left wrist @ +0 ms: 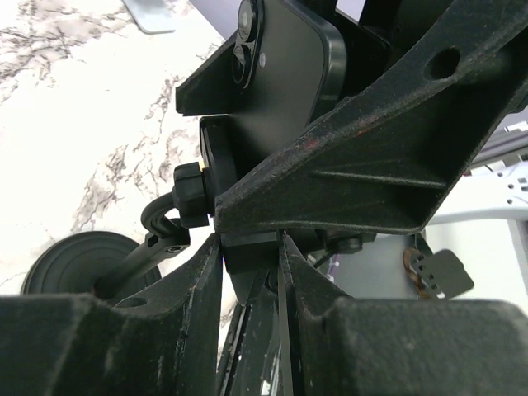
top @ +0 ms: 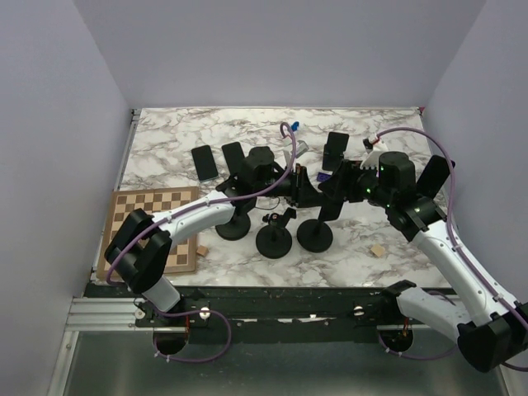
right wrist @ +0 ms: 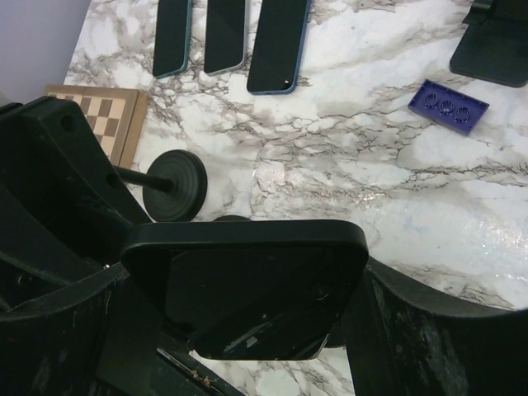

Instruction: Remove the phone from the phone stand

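The black phone (top: 332, 196) stands upright against the head of the phone stand (top: 314, 236) at mid-table. My left gripper (top: 300, 185) comes in from the left. In the left wrist view my left gripper (left wrist: 250, 247) is shut on a black block of the stand (left wrist: 216, 169), just below the phone's camera end (left wrist: 280, 74). My right gripper (top: 345, 186) comes in from the right. In the right wrist view my right gripper (right wrist: 247, 289) is shut across the phone (right wrist: 247, 256), whose dark screen faces the camera.
Two other round-based stands (top: 233, 227) (top: 274, 239) stand just left of it. Phones (right wrist: 276, 41) lie flat at the back left. A chessboard (top: 153, 227) lies at the left edge, a purple brick (right wrist: 448, 106) further back, and a small wooden block (top: 378, 251) at the front right.
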{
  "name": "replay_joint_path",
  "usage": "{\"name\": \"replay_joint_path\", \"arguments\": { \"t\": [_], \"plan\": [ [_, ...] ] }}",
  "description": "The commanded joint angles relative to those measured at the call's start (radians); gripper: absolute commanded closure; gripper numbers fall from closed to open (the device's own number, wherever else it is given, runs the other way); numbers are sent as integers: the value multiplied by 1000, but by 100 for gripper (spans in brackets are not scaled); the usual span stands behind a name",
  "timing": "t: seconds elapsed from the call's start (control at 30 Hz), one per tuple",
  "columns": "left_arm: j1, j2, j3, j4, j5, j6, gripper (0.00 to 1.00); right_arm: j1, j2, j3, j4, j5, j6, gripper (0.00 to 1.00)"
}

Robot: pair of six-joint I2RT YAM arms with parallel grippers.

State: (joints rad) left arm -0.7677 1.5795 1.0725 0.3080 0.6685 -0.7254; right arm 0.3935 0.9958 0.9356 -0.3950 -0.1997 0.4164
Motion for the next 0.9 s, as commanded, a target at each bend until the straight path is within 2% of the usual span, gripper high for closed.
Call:
{"name": "replay_joint_path", "arguments": {
  "t": [0.0,0.23,0.5,0.6,0.73,0.87],
  "plan": [
    [36,33,27,11,176,-4,100,-7,-69,-9,115,-95,-32,99],
    [40,20,47,-73,253,92,100,-8,-139,-67,184,-165,-30,99],
    [55,25,54,-62,337,121,100,-8,-150,-119,278,-217,-34,99],
    [84,29,52,-79,335,121,100,-7,-152,-109,278,-228,-35,99],
    [93,39,90,-184,263,145,100,-7,-148,-97,259,-249,-25,99],
    [66,22,83,-149,219,109,100,-7,-127,-29,187,-256,41,99]
  ]
}}
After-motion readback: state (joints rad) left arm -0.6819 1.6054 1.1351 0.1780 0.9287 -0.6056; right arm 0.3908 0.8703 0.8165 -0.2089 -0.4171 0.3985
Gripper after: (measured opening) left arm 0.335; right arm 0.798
